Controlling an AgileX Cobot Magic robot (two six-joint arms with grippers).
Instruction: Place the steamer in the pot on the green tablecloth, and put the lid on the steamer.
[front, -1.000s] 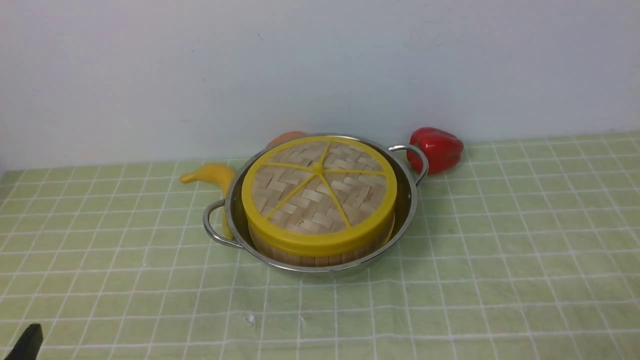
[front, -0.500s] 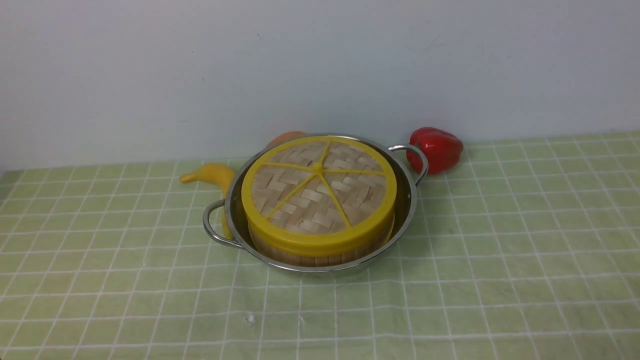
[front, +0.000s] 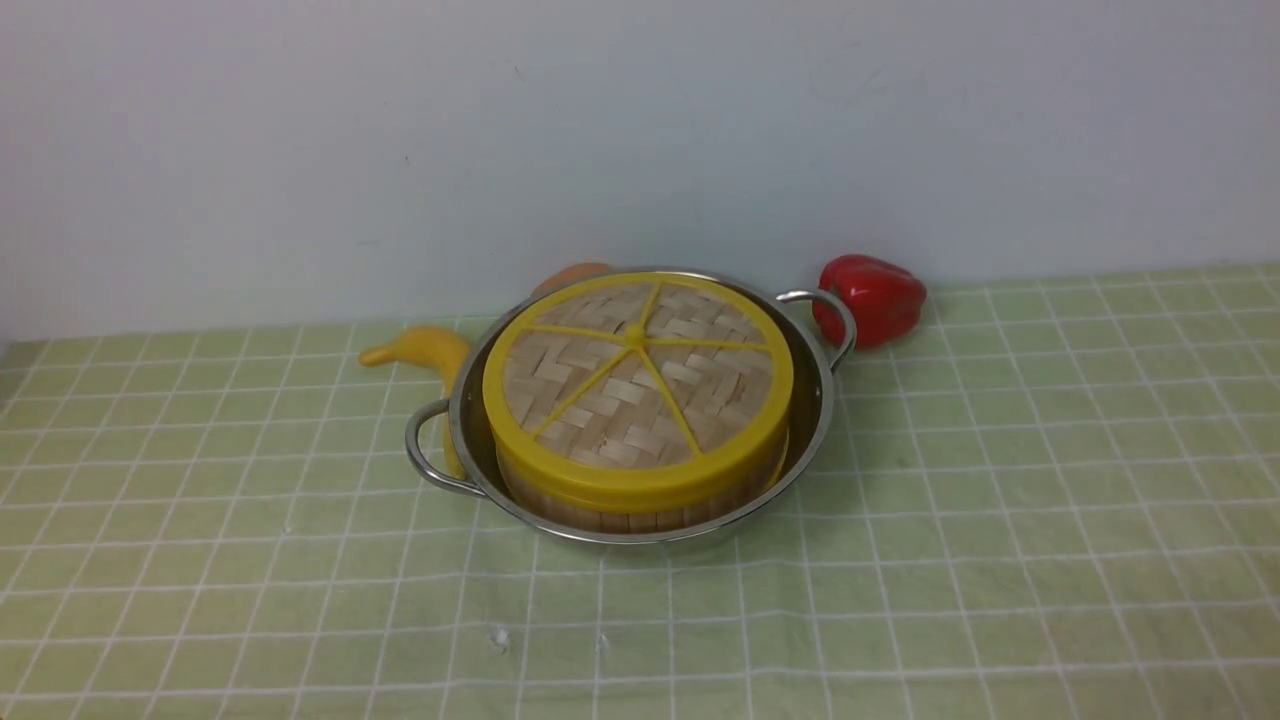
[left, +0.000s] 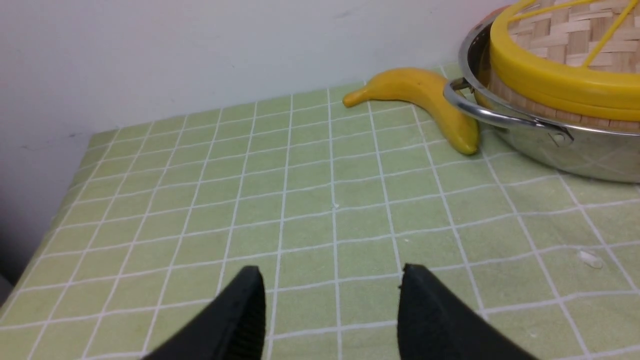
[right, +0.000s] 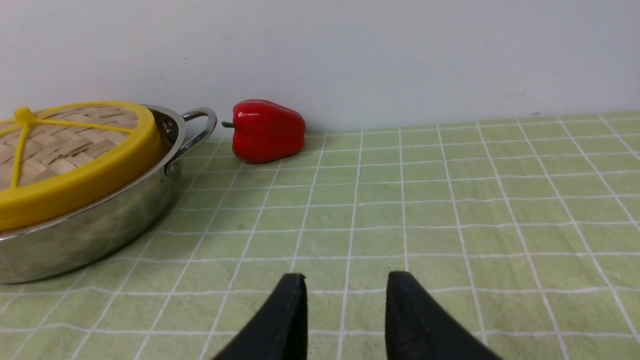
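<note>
The shiny steel pot (front: 812, 420) stands on the green tablecloth (front: 900, 560) near the back wall. The steamer (front: 640, 515) sits inside it; only its bamboo side shows. The lid (front: 637, 385) with yellow rim and spokes lies flat on top of the steamer. Neither gripper shows in the front view. In the left wrist view my left gripper (left: 330, 277) is open and empty above bare cloth, well short of the pot (left: 575, 150) and lid (left: 555, 80). In the right wrist view my right gripper (right: 346, 285) is open and empty, apart from the pot (right: 90, 230) and lid (right: 75, 187).
A yellow banana (front: 425, 350) lies against the pot's left handle, also in the left wrist view (left: 425, 95). A red bell pepper (front: 872, 297) lies by the right handle, also in the right wrist view (right: 267, 131). An orange object (front: 575, 275) peeks out behind the pot.
A black fingertip at the lower left corner of the front view one second ago has withdrawn out of sight. Pot, steamer and lid have not moved.
</note>
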